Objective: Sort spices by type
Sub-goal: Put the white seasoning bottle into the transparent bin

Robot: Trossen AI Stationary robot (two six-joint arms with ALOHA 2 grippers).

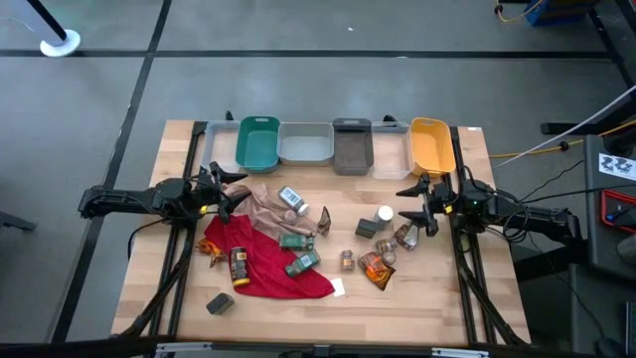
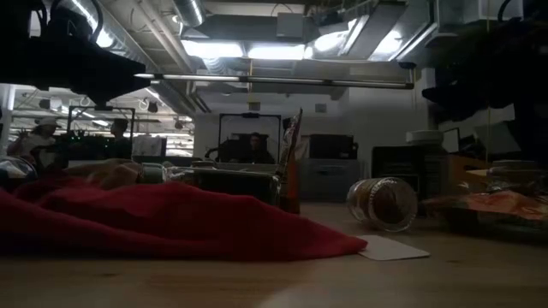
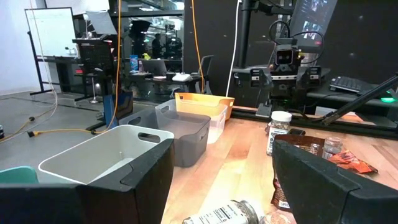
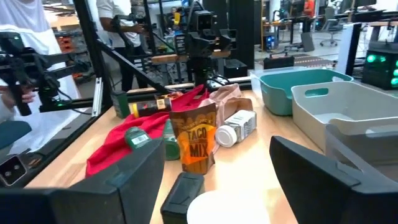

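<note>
Spices lie scattered on the worktop (image 1: 417, 298) btwn our two jaw sets, none held. Our left gripper (image 1: 231, 198) hovers at the worktop's left edge w/ jaws spread, nothing in them. Just beyond its jaws lies a tan cloth (image 1: 266, 207), and on that cloth's far side a white-capped jar (image 1: 293, 200) on its side. A red cloth (image 1: 266, 261) spreads next to the tan one, carrying a yellow-capped bottle (image 1: 238, 266) and two green-capped jars (image 1: 297, 240) (image 1: 302, 263).

Our right gripper (image 1: 420, 204) hovers at the right edge, jaws spread too, empty. Close before those jaws stands an upright white-capped jar (image 1: 385, 215), w/ a dark box (image 1: 367, 229) next to it. Farther on stands a taco mix packet (image 4: 197, 142); a small brown jar (image 1: 347, 261) and an orange packet (image 1: 377, 268) lie nearby.

Six bins sit along the far edge: light grey, teal (image 1: 257, 142), light grey (image 1: 306, 145), dark grey (image 1: 351, 145), clear, yellow (image 1: 430, 146).
</note>
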